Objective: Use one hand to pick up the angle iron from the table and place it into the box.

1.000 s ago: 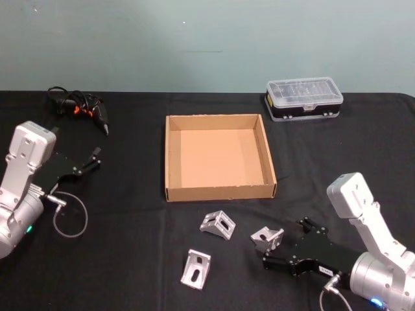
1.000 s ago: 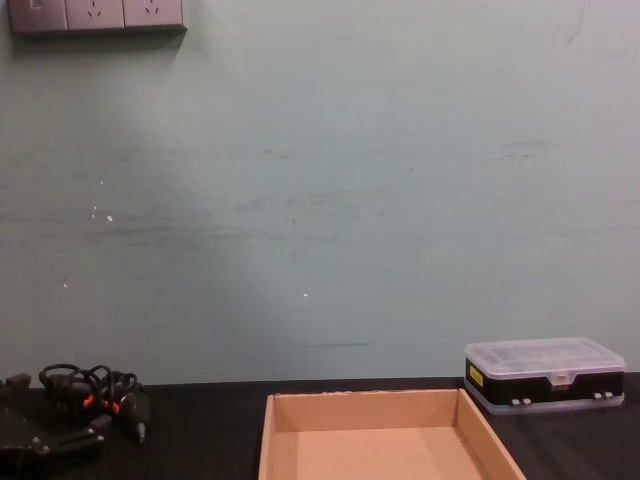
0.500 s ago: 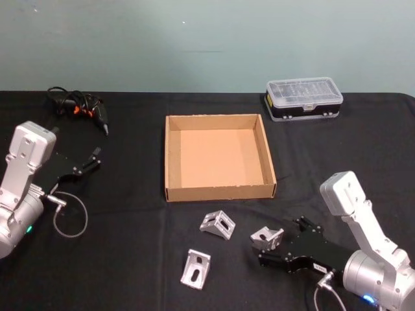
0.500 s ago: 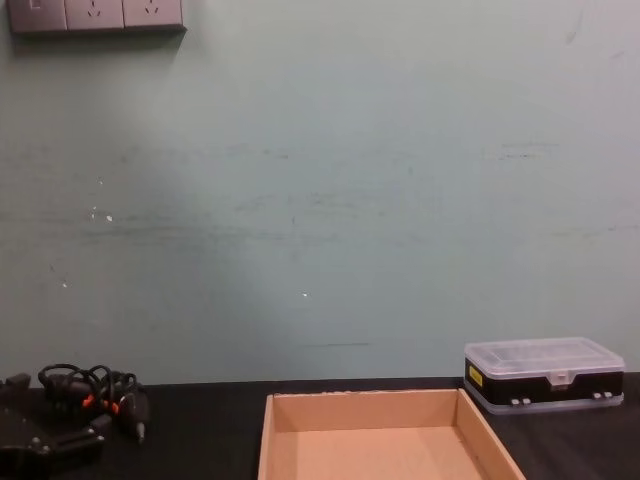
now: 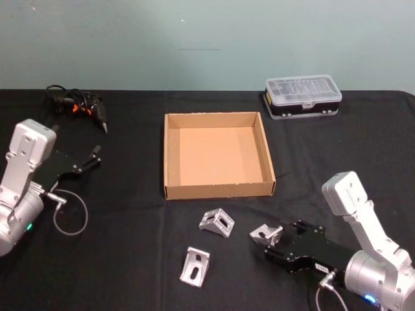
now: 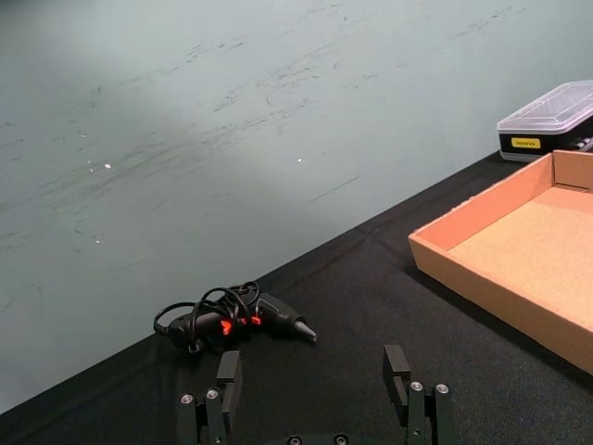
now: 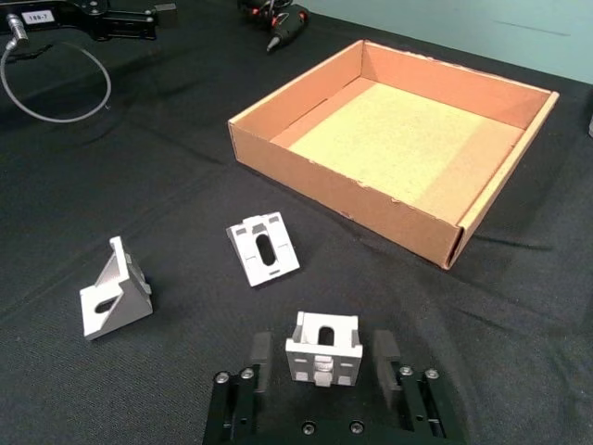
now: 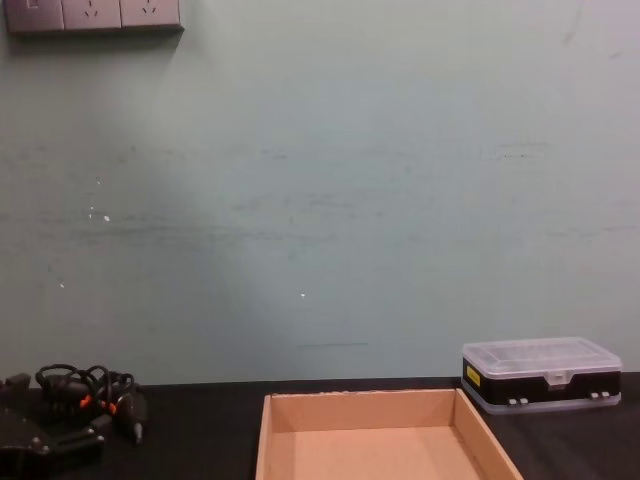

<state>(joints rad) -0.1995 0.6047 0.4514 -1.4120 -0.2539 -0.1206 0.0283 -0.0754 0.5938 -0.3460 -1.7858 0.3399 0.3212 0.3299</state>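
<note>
Three silver angle irons lie on the black table (image 5: 123, 259) in front of the tan cardboard box (image 5: 217, 190): one nearest the box (image 5: 216, 222), one further forward (image 5: 195, 266), and one to the right (image 5: 266, 232). My right gripper (image 5: 271, 245) is low at that right angle iron (image 7: 322, 348). Its black fingers (image 7: 257, 357) stand open on either side of the iron with small gaps. The box (image 7: 334, 195) sits beyond it with nothing inside. My left gripper (image 5: 94, 157) rests open at the table's left, far from the irons.
A clear-lidded black plastic case (image 5: 303, 97) stands at the back right. A tangle of black cable with a tool (image 5: 78, 107) lies at the back left, ahead of the left gripper (image 6: 312, 371). A grey cable loop (image 5: 70, 217) hangs by the left arm.
My right gripper has shifted slightly around the right angle iron, which has barely moved. The left arm has stayed where it was.
</note>
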